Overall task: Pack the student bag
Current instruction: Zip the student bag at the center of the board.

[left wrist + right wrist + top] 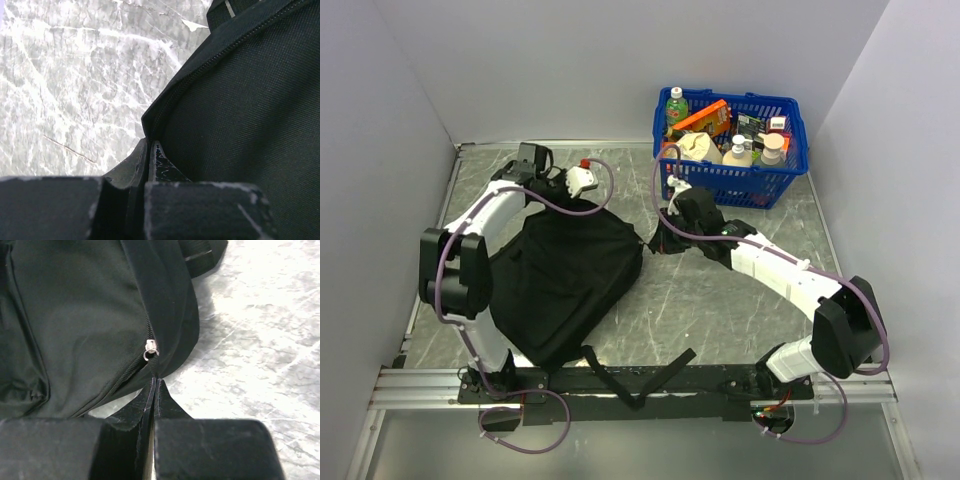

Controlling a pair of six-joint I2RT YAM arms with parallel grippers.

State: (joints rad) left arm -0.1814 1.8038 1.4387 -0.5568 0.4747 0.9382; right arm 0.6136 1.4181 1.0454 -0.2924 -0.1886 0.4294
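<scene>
- Bag [565,275] sits left of centre, long axis roughly 1 to 7 o'clock in the top cam.
- Left gripper [149,145]: at the bag's 12 o'clock rim, jaws pinched tight on fabric.
- Right gripper [155,382]: at 3 o'clock, clamped on the edge just under the slider [150,349], so I'd pull with that one.

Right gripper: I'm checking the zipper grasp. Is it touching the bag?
Touching. The right wrist view shows the right gripper shut on the bag, its fingertips pinching the edge right below the zipper slider.
</scene>
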